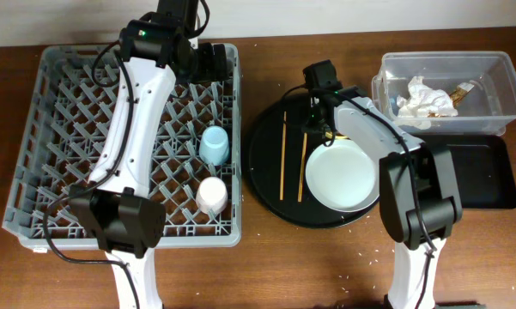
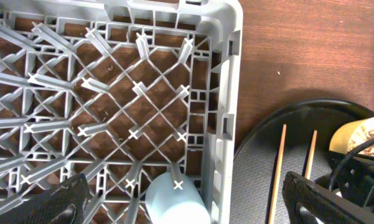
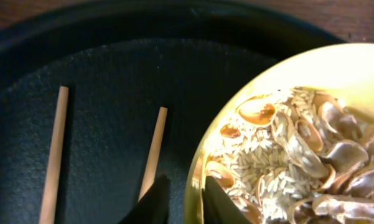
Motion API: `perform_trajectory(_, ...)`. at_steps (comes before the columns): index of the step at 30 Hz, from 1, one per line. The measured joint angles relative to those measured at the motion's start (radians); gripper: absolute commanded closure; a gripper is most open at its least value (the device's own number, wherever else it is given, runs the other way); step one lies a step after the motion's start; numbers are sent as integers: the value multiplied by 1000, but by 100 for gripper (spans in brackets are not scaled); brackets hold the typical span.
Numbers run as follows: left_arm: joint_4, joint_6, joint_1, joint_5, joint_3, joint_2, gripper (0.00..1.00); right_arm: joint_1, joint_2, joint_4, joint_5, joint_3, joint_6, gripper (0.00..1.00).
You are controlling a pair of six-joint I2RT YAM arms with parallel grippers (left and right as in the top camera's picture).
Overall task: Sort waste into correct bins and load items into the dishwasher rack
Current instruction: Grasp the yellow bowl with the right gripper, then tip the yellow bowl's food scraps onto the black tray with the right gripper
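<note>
My right gripper [image 3: 190, 204] [image 1: 319, 120] is shut on the rim of the yellow bowl [image 3: 336, 68], one finger inside and one outside. The bowl holds rice and tan-brown nut shells [image 3: 317, 143]. It sits over the round black tray; my arm mostly hides it in the overhead view. Two wooden chopsticks [image 1: 282, 159] [image 3: 152, 152] and the white plate [image 1: 342, 176] lie on that tray. My left gripper [image 1: 208, 60] [image 2: 187, 208] is open and empty above the back right corner of the grey rack [image 1: 34, 129]. The light blue cup [image 1: 215, 144] [image 2: 174, 202] and the small white cup [image 1: 212, 196] stand in the rack.
The clear tub [image 1: 498, 77] at the back right holds white tissues [image 1: 425, 99] and a gold-brown wrapper [image 1: 462, 93]. The shallow black tray [image 1: 485, 176] lies in front of it. The round black tray [image 1: 266, 172] sits between the rack and the bins.
</note>
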Motion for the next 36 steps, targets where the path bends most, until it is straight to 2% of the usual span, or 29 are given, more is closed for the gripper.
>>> perform_trajectory(6, 0, 0, 0, 0, 0, 0, 1, -1, 0, -30, 17, 24, -8, 96)
perform_trajectory(11, 0, 0, 0, 0, 0, 0, 1, -18, -47, -227, -32, 114, -5, 96)
perform_trajectory(17, 0, 0, 0, 0, 0, 0, 1, -76, -330, -521, -108, 189, -5, 96)
perform_trajectory(21, 0, 0, 0, 0, 0, 0, 1, -208, -464, -643, -175, 192, -47, 96)
perform_trajectory(25, 0, 0, 0, 0, 0, 0, 1, -368, -470, -637, -300, 127, -142, 96)
perform_trajectory(29, 0, 0, 0, 0, 0, 0, 1, -574, -470, -561, -565, -23, -280, 96)
perform_trajectory(36, 0, 0, 0, 0, 0, 0, 1, -896, -465, -276, -972, -328, -375, 96)
